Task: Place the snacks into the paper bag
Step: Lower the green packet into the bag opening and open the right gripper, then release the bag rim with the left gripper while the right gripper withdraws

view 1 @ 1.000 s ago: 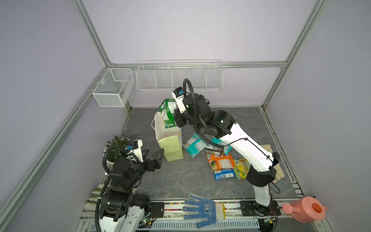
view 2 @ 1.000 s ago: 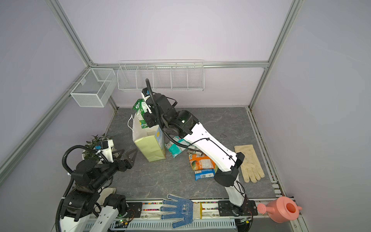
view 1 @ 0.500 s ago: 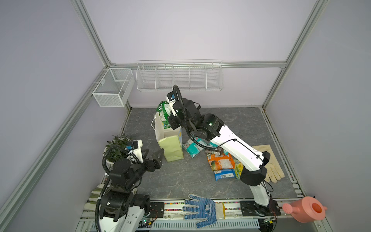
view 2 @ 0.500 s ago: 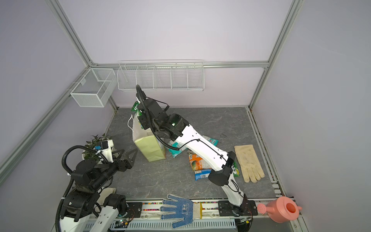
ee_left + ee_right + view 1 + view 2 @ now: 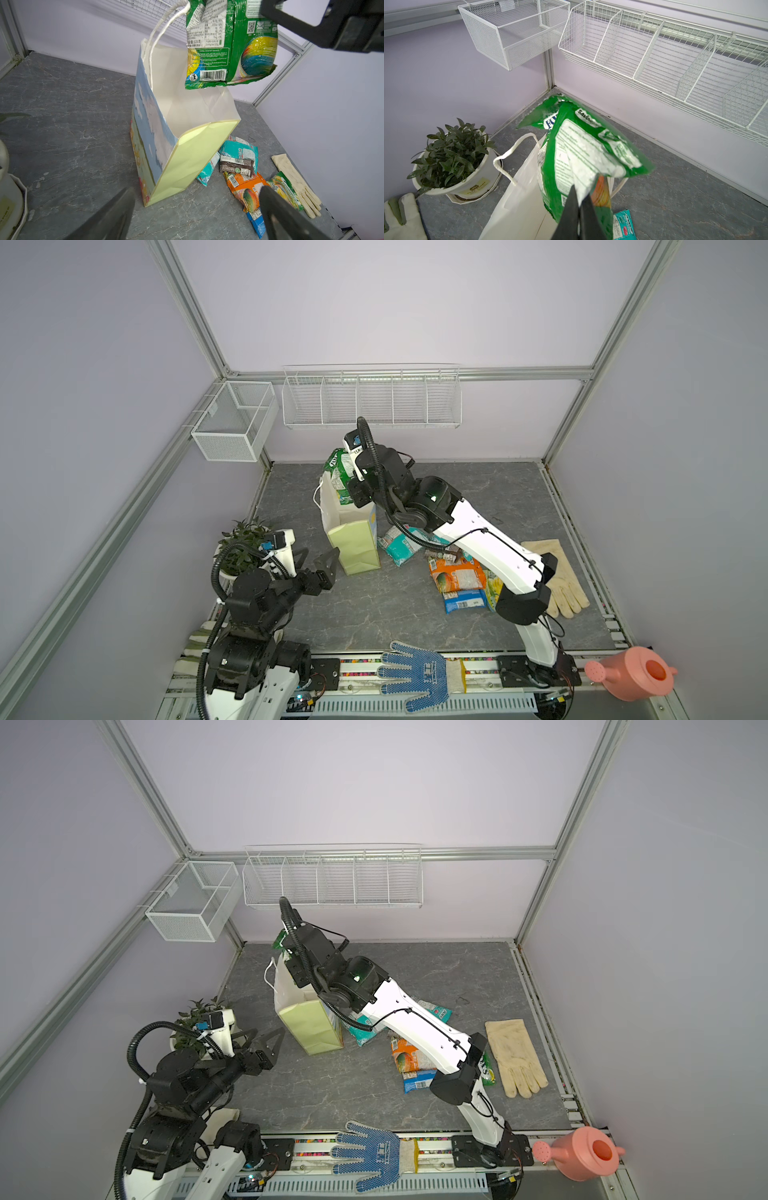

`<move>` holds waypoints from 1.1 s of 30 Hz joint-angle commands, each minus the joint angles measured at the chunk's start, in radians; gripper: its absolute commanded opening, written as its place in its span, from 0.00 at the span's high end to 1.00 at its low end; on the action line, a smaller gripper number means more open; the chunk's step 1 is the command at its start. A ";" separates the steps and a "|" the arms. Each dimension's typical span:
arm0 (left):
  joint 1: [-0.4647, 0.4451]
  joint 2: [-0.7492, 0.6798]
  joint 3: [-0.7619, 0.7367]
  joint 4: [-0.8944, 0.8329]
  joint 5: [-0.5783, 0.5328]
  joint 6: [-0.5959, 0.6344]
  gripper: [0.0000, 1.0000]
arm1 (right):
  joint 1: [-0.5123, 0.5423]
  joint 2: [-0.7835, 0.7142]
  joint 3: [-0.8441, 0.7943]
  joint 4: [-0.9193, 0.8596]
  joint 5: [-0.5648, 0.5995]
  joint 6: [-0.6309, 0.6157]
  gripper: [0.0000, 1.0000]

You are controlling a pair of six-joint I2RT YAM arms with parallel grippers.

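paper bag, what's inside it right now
Only white inner walls show inside the paper bag; no snack is visible there. Its floor is hidden behind the near side panel. The green packet, pinched by the right gripper, hangs over the mouth.

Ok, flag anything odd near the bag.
The green packet, pinched in the right gripper above the bag, is crumpled with a ragged lower edge. Nothing spilled. A blue glove lies on the front rail.

— Describe the right arm (image 5: 478,539).
— White shells, black joints, ribbed black hose (image 5: 368,432), thin black cable (image 5: 509,546) along it.
— And the left arm (image 5: 253,593)?
— Mostly black, white base (image 5: 270,693); left gripper (image 5: 270,1032) black, hollow triangular fingers (image 5: 112,220).
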 commanded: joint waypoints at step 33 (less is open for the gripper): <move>-0.005 -0.001 0.011 -0.012 0.029 0.045 0.08 | 0.015 -0.253 -0.214 0.044 -0.042 0.015 0.12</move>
